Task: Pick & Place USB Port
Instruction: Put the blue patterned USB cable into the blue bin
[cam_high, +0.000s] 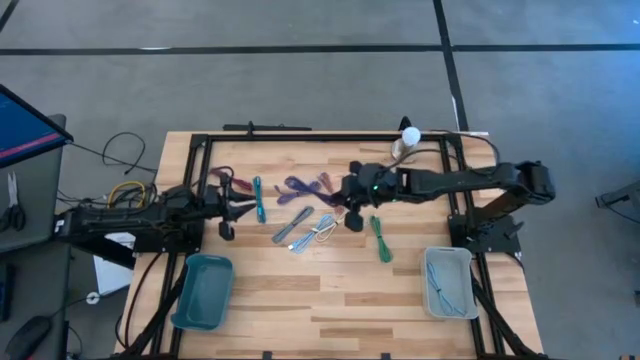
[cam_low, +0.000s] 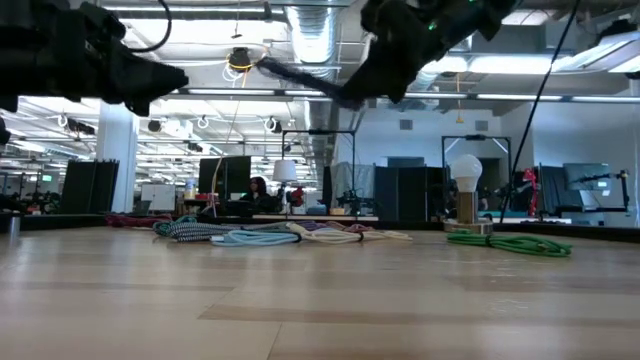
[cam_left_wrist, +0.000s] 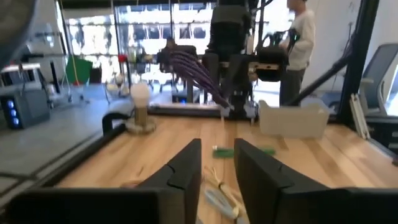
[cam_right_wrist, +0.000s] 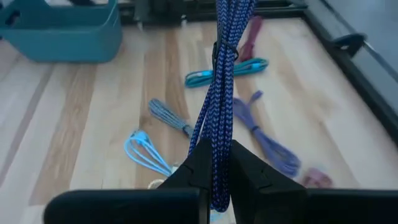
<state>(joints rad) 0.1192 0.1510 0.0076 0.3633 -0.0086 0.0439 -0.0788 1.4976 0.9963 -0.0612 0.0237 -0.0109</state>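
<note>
My right gripper (cam_right_wrist: 216, 169) is shut on a dark blue braided cable bundle (cam_right_wrist: 222, 74) and holds it in the air above the middle of the table (cam_high: 352, 196). The low view shows the bundle (cam_low: 300, 80) sticking out level from the raised gripper. My left gripper (cam_left_wrist: 217, 180) is open and hovers over the table's left side (cam_high: 228, 208), touching nothing. Lying flat on the wood are a purple cable (cam_right_wrist: 267, 140), a teal one (cam_high: 259, 198), a maroon one (cam_high: 222, 178), a grey one (cam_high: 290, 225), a light blue one (cam_high: 318, 232) and a green one (cam_high: 381, 238). My right gripper pinches the blue cable bundle between its two fingers at one end (cam_right_wrist: 217, 146), with the fingers lying along its length. The bundle is lifted clear of the table and reaches forward past the fingertips. A tie (cam_right_wrist: 224, 50) binds its strands farther out.
A teal bin (cam_high: 203, 290) sits at the near left. A pale bin (cam_high: 447, 282) at the near right holds a cable. A white bulb on a stand (cam_high: 410, 137) is at the far edge. A black frame (cam_high: 300, 137) rims the table. A person (cam_left_wrist: 301, 43) stands beyond it.
</note>
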